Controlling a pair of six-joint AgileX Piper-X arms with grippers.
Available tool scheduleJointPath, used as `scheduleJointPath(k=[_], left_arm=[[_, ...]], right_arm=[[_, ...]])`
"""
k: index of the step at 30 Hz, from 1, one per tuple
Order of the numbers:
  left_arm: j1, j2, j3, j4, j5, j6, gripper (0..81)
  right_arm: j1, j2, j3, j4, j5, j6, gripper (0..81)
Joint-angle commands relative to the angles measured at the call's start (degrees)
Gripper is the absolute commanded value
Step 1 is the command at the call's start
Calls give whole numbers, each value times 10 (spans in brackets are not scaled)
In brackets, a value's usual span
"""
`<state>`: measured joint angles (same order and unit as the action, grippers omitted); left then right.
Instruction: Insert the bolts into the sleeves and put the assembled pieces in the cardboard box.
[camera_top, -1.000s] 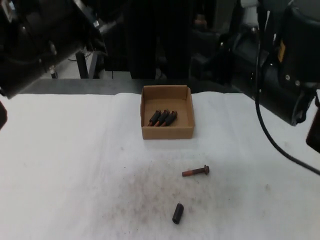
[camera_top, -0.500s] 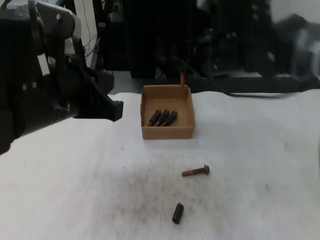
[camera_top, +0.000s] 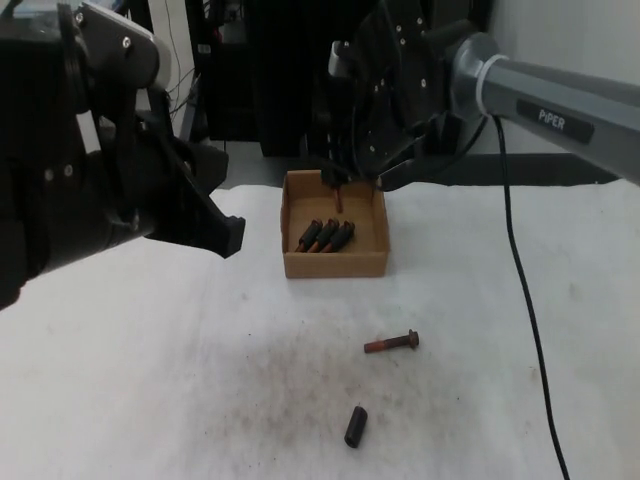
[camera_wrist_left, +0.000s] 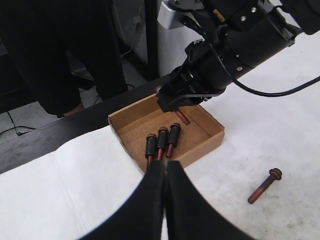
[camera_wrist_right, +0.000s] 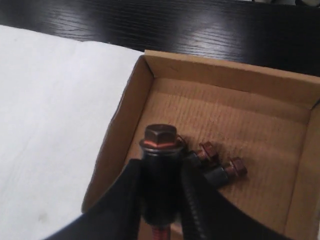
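Observation:
The cardboard box (camera_top: 335, 265) stands at the back middle of the white bench, with three assembled bolt-and-sleeve pieces (camera_top: 325, 237) side by side inside. My right gripper (camera_wrist_right: 161, 192) is shut on another assembled piece (camera_wrist_right: 160, 165), a black sleeve with a rusty bolt head on top, held upright just above the box (camera_wrist_right: 125, 125). In the left wrist view this piece (camera_wrist_left: 182, 116) hangs over the box's (camera_wrist_left: 200, 150) inside. A loose bolt (camera_top: 392, 343) and a loose black sleeve (camera_top: 355, 426) lie nearer the front. My left gripper (camera_wrist_left: 165, 175) is shut and empty, high to the left of the box.
The left arm's dark body (camera_top: 90, 190) fills the left side above the bench. The right arm (camera_top: 520, 90) reaches in from the upper right, and its cable (camera_top: 520, 270) hangs over the right of the bench. A black rim (camera_wrist_right: 200, 30) runs behind the box.
The right arm has swung in from the right and now holds the assembled piece over the box. The left arm came down at the left a second ago, then kept still.

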<state>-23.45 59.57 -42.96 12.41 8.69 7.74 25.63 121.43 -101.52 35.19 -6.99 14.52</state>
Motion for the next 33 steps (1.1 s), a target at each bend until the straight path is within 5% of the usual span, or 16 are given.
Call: scheduleJointPath(k=[1,8,16,18,22,28,33], left_arm=[[1,5,-2,-2,-11,2,0],[1,32,-2,7,-11,-1,0],[1,38,-2,19,-11,-9,0],[1,38,-2,19,-11,-9,0],[1,38,-2,19,30,-34,0],[-3,37,-2,19,202,-77,0],[-26,17,-2,48,125,-40,2]], right_arm=[[-2,-2,-10,-3,20,-20,43],[-9,0,-10,-3,26,-30,286],[-19,0,-10,-10,23,-30,300],[-21,-5,-10,3,23,-30,252],[-22,-21,-10,64,23,-30,3],[-20,-69,4,131,19,-30,8],[-11,-166,79,62,19,-6,8]])
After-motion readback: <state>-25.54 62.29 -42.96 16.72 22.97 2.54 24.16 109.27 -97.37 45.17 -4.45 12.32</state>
